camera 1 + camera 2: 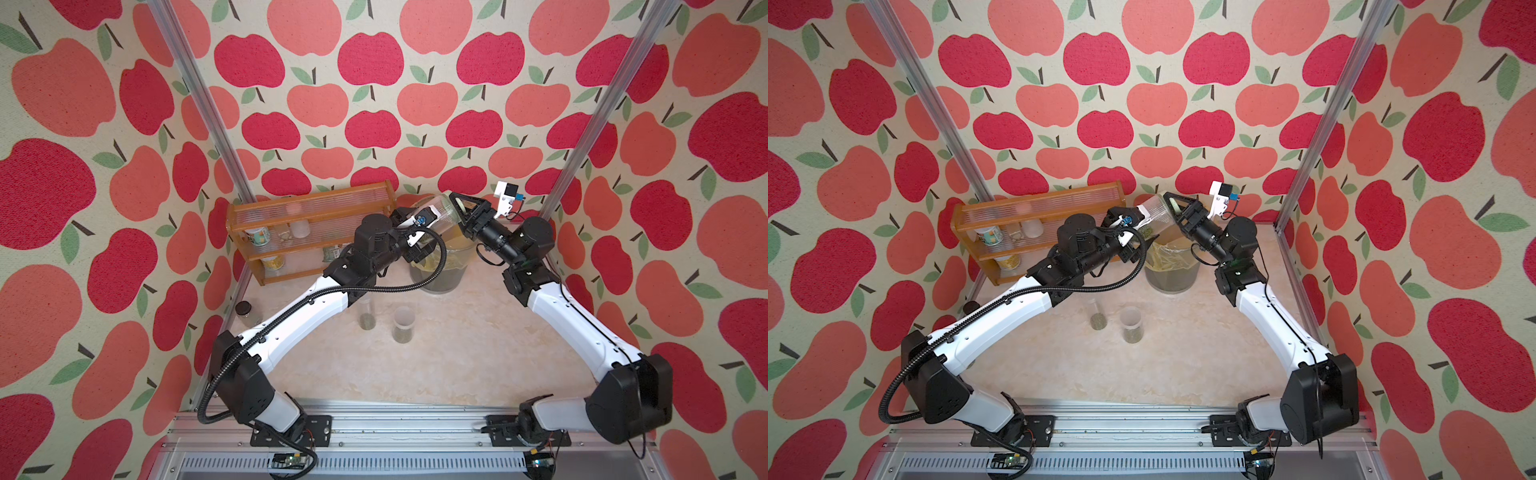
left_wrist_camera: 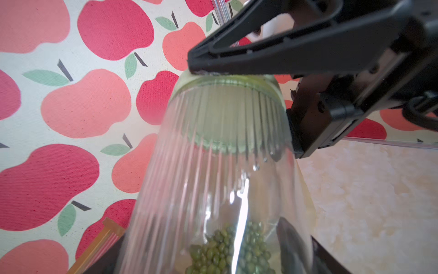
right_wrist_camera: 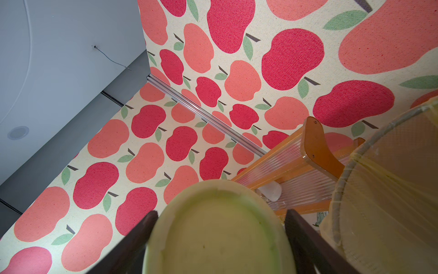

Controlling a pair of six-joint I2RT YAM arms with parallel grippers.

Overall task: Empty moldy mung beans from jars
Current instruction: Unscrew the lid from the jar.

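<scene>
Nearest on the desk [image 1: 415, 365] stand the shorter jar, then the tall narrow jar. Behind, the left end effector [image 1: 417, 226] clamps the wide jar [image 1: 440, 216], tilted above the bin [image 1: 440, 278], mung beans [image 2: 227, 249] at its base; the right end effector [image 1: 459, 208] grips its pale green lid [image 3: 220, 237].

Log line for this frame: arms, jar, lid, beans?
left gripper: shut on wide jar, tilted near bin | right gripper: shut on pale green lid, not yet off | mung beans: inside jar
</scene>
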